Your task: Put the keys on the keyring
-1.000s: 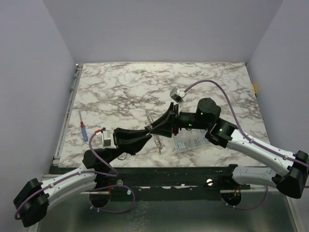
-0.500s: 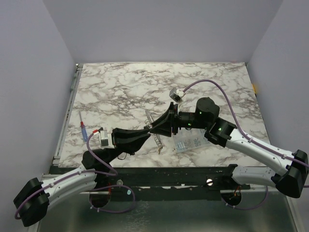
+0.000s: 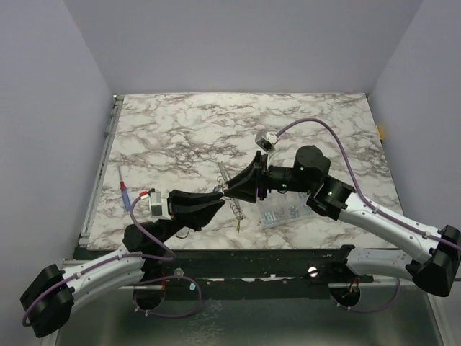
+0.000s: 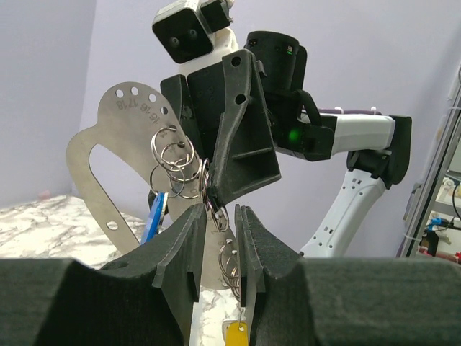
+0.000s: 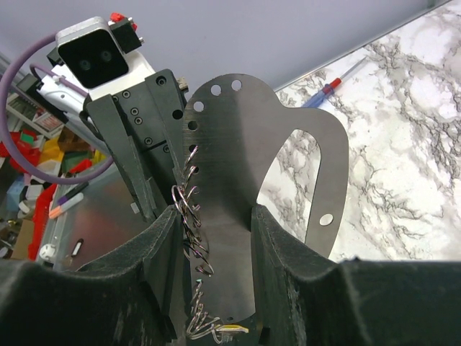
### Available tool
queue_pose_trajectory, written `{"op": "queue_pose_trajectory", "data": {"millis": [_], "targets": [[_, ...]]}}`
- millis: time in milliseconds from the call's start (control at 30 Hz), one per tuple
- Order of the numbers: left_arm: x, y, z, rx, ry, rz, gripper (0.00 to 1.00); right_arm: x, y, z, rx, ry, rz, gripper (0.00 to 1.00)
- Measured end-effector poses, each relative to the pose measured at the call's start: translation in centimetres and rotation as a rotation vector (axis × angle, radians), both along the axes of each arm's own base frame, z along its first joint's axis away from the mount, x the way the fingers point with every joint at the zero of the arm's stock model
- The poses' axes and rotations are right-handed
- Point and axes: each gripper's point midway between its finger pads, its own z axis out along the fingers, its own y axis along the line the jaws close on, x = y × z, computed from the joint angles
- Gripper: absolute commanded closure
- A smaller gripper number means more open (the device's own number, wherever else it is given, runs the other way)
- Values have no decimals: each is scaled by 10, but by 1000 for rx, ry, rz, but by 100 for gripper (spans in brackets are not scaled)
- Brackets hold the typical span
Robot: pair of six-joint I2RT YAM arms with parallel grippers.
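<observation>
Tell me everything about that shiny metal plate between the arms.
The metal plate is thin and silvery, with an oval cut-out, small holes near its top and printed numbers. It stands upright above the marble table, gripped low down by the right tool. Wire split rings hang along one edge, with a blue key and a yellow key among them.

You see the yellow key [image 4: 236, 334] cut by the lower edge; the blue key [image 4: 153, 215] half hidden behind the left gripper [image 4: 218, 214].
</observation>
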Motion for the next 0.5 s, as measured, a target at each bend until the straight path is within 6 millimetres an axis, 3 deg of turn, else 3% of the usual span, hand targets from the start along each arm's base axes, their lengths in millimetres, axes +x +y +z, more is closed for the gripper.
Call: {"op": "queue_pose_trajectory", "data": {"millis": [500], "targets": [[9,-7,-12,25,63,-1,74,3,1,7,26,-6,-15,82]]}}
